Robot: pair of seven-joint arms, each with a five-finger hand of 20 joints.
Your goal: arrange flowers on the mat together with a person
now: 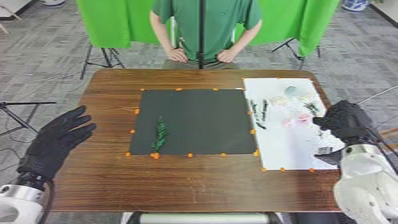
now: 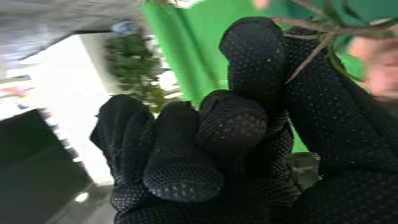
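In the head view my left hand is held open off the table's left side. My right hand is over the right edge of the white sheet. The right wrist view shows that hand with some fingers curled and a thin brown stem pinched between finger and thumb; a few green leaves are on it. One green sprig lies upright on the left part of the dark mat. Pink flowers, pale blossoms and dark green stems lie on the white sheet.
Orange markers run along the edges of the dark mat and the white sheet. Brown wood of the table surrounds both. A dark stand is on the floor beyond the table's far left corner.
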